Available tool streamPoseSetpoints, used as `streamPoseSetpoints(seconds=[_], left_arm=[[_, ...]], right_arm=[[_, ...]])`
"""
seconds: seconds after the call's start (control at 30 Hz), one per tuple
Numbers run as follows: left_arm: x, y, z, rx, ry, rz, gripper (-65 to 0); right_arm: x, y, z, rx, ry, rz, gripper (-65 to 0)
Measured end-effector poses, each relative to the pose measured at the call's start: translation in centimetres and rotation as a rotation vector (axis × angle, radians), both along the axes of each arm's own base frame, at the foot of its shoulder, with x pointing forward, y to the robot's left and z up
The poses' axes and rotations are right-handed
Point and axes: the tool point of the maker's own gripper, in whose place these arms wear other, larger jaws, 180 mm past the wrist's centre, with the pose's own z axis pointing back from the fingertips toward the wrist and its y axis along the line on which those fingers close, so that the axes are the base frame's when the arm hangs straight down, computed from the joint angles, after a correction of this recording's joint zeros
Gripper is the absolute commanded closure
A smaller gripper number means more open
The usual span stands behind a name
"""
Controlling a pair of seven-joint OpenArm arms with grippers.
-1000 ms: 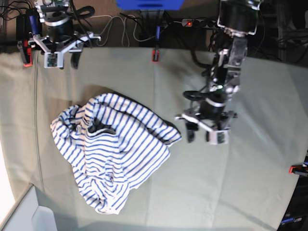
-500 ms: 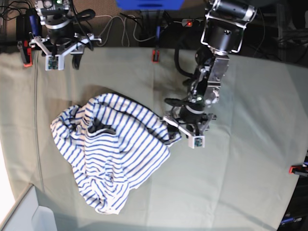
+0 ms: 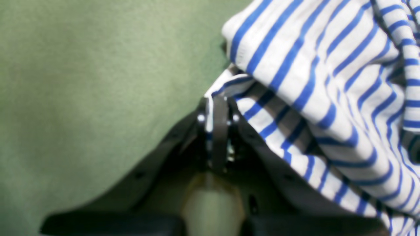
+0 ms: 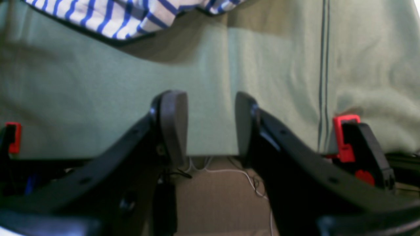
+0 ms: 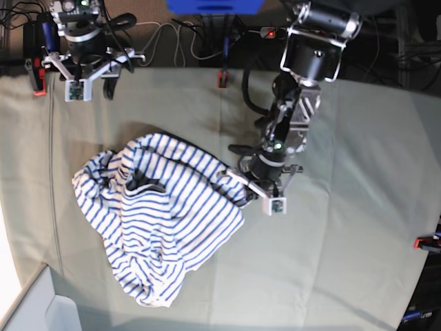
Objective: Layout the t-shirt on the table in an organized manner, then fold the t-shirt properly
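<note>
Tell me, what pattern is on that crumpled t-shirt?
The t-shirt is white with thin blue stripes all over; the base view shows it best.

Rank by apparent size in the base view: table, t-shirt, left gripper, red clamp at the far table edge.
1. table
2. t-shirt
3. left gripper, pinched shut on the shirt's edge
4. red clamp

The gripper sits higher, nearer the camera, but the order holds anyway.
</note>
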Motion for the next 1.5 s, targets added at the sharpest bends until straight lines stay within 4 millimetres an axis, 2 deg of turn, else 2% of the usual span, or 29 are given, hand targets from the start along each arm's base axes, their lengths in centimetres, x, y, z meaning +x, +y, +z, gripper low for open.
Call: streamPoseSetpoints(seconds=[0.17, 0.23, 0.3, 0.4, 0.57, 0.7, 0.87, 1.1, 1.3, 1.43, 1.5], left_arm=[[-1.8, 3.1, 1.5, 0.044, -0.054, 0.01, 0.0], [-2.6, 4.3, 2.4, 0.056, -0.088, 0.02, 0.0], [-3.9, 5.5, 2.7, 0.05, -0.092, 0.047, 0.0], [-5.9, 8.8, 2.7, 0.061, -0.081, 0.135, 0.0], [-8.2, 13.3, 3.1, 0.086, -0.078, 0.244, 0.0], [-10.0, 17.6, 3.1, 0.125, -0.066, 0.348, 0.0], [-11.1, 21.1, 3.8, 0.156, -0.074, 0.439, 0.0], [-11.5, 21.7, 3.7, 0.162, -0.067, 0.452, 0.0], [-12.5, 21.5, 3.1, 0.165, -0.042, 0.446, 0.0], [-12.2, 21.5, 3.2, 0.163, -0.05, 0.446, 0.0], [-12.2, 21.4, 3.2, 0.164, -0.05, 0.444, 0.0]], right_arm=[[0.6, 0.0, 0.3, 0.0, -0.017, 0.002, -25.6], [1.0, 0.8, 0.3, 0.011, -0.023, 0.021, -25.7], [1.1, 2.4, 0.2, 0.037, -0.021, 0.061, -25.7], [1.2, 4.7, 0.1, 0.061, -0.021, 0.149, -26.4], [2.4, 8.9, 0.9, 0.123, -0.06, 0.261, -31.7], [3.9, 9.6, 1.7, 0.126, -0.101, 0.278, -33.5], [5.8, 9.4, 2.7, 0.118, -0.152, 0.277, -33.6], [7.4, 9.4, 0.9, 0.104, -0.13, 0.283, -33.6], [9.7, 12.3, 2.1, 0.131, -0.189, 0.354, -33.6], [11.0, 13.1, 0.2, 0.138, -0.117, 0.343, -33.5], [11.6, 13.8, 0.0, 0.14, -0.116, 0.355, -33.5]])
